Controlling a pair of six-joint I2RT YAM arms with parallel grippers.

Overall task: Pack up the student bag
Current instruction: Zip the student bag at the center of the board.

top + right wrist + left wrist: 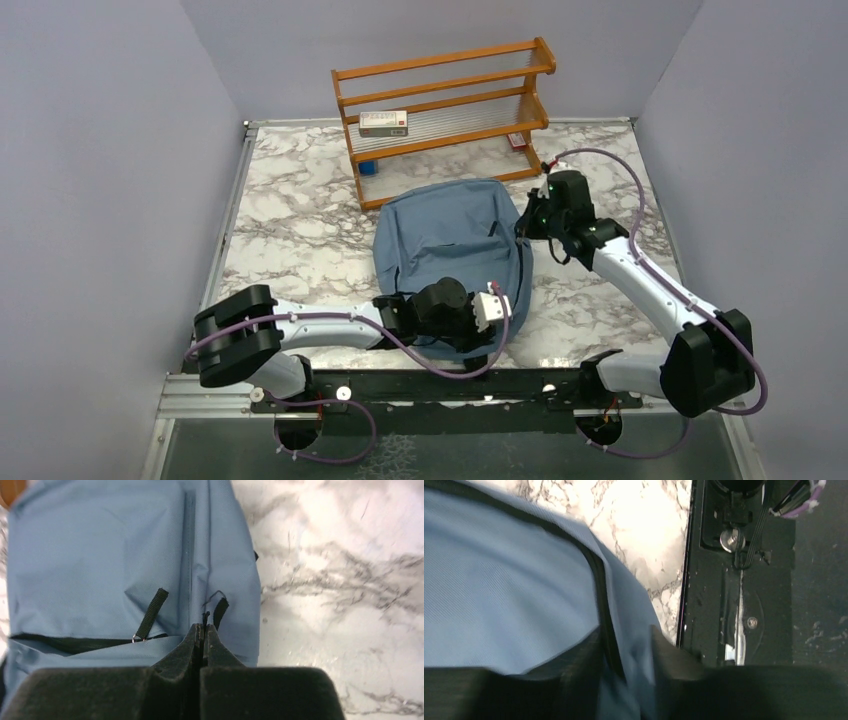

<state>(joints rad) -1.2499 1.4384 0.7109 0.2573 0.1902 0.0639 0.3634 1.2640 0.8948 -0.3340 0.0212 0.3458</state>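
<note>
Though grey-walled, marble tabletop [290,230] under student bag [450,225]

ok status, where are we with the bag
Left gripper closed on a fold at the student bag near edge. Right gripper shut on thin black zipper pull, right side. Bag flat on table, nothing on top.

Wooden rack [450,100] at marble table [290,220] rear (box [384,123] seemingly on middle shelf).

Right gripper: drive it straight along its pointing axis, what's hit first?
The bag. The right gripper is shut, tips already at its blue fabric, apparently pinching a thin black pull; straight on, it would press into that fabric. Depth is unclear.
</note>
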